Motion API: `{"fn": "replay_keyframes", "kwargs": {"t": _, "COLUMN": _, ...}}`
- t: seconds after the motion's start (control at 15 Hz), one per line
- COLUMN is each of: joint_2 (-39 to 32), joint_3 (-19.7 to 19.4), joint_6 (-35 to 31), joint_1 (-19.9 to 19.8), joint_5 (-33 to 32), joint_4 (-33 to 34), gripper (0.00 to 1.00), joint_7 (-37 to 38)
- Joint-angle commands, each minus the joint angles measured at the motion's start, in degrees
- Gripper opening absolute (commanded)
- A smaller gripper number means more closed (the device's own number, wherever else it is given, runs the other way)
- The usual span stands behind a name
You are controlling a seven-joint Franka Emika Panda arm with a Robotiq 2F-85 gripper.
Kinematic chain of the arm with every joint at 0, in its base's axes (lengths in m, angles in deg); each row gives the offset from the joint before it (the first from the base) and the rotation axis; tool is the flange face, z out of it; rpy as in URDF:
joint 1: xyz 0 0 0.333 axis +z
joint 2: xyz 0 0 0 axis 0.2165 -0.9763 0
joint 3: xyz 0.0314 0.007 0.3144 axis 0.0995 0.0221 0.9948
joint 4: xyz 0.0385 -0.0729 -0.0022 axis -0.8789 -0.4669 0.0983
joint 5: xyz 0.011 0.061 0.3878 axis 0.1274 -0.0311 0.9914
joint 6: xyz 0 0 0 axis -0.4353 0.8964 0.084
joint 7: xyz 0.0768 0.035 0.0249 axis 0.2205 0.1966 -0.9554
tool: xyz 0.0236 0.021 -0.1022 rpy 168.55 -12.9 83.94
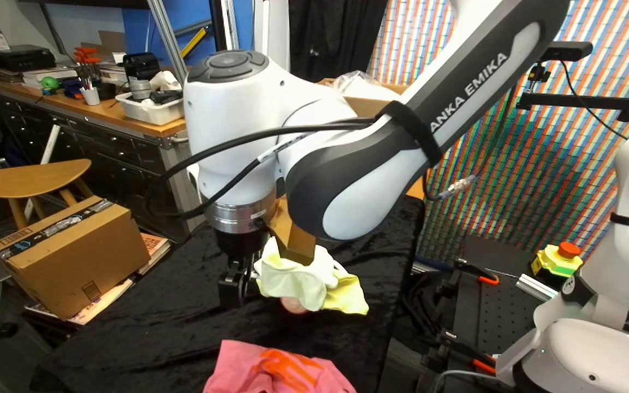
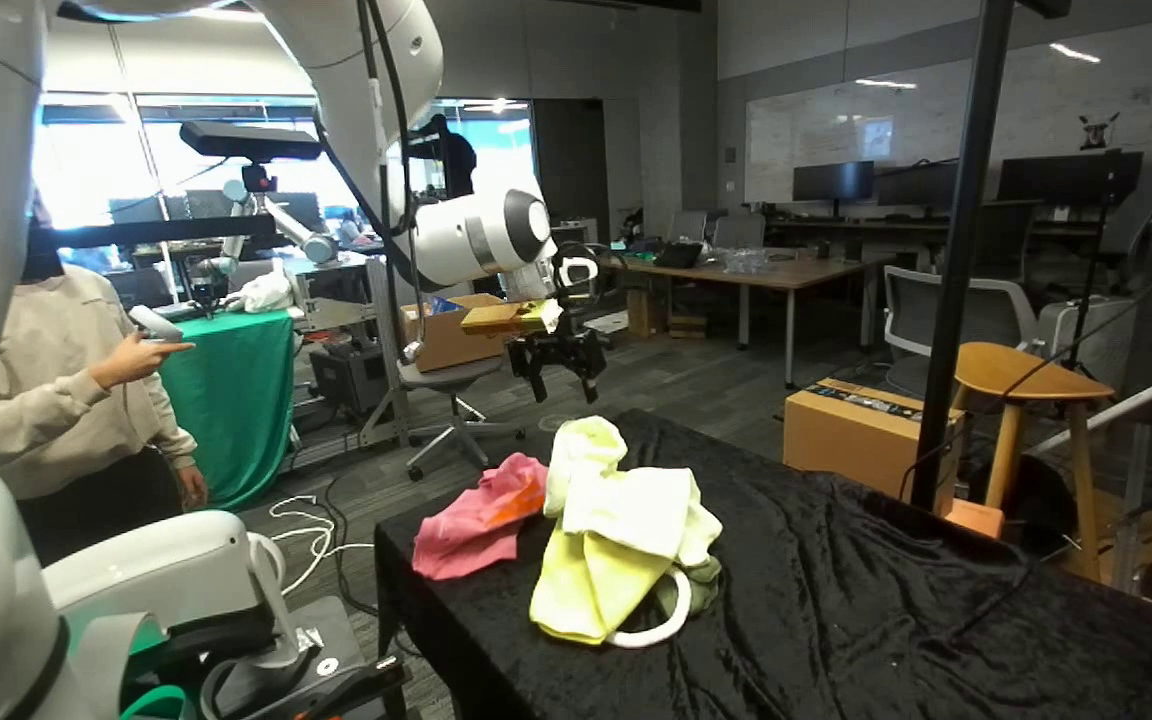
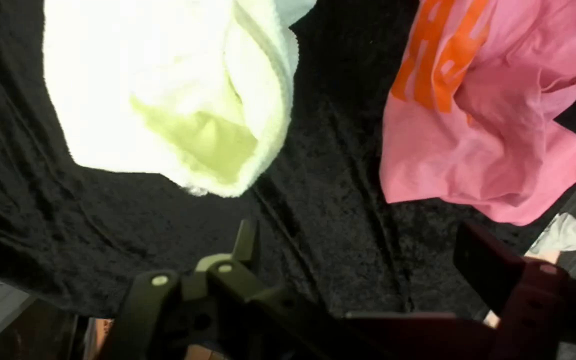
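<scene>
My gripper (image 3: 358, 245) is open and empty, with its fingers wide apart above the black cloth-covered table (image 2: 836, 600). It also shows in both exterior views (image 1: 232, 297) (image 2: 565, 388). A crumpled pale yellow cloth (image 3: 168, 95) lies heaped on the table and is nearest to the gripper. In an exterior view the yellow cloth (image 2: 626, 530) drapes over something with a white curved loop (image 2: 671, 620), and what is beneath is mostly hidden. A crumpled pink cloth (image 3: 498, 135) with orange print lies beside it; it also shows in both exterior views (image 1: 276, 371) (image 2: 481, 525).
A tan block (image 1: 295, 243) is fixed at the wrist. A cardboard box (image 1: 79, 256) and a wooden stool (image 1: 30, 177) stand beyond the table. Another white arm (image 1: 593, 349) and a red emergency button (image 1: 569, 250) are beside the table. A person (image 2: 86, 370) stands nearby.
</scene>
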Motion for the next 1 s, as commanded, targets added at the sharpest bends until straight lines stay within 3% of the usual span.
{"fn": "replay_keyframes", "kwargs": {"t": 0.0, "joint_2": -6.63, "joint_3": 1.08, "joint_6": 1.83, "joint_1": -0.45, "joint_5": 5.17, "joint_4": 6.83, "gripper": 1.00, "joint_7": -8.74}}
{"fn": "replay_keyframes", "kwargs": {"t": 0.27, "joint_2": -10.78, "joint_3": 3.35, "joint_6": 7.50, "joint_1": -1.06, "joint_5": 15.30, "joint_4": 10.91, "gripper": 1.00, "joint_7": -13.89}}
{"fn": "replay_keyframes", "kwargs": {"t": 0.47, "joint_2": -13.27, "joint_3": 4.02, "joint_6": 10.71, "joint_1": -0.70, "joint_5": 19.14, "joint_4": 13.73, "gripper": 1.00, "joint_7": -16.14}}
{"fn": "replay_keyframes", "kwargs": {"t": 0.93, "joint_2": -18.67, "joint_3": 3.44, "joint_6": 15.14, "joint_1": -0.21, "joint_5": 20.66, "joint_4": 18.74, "gripper": 1.00, "joint_7": -16.55}}
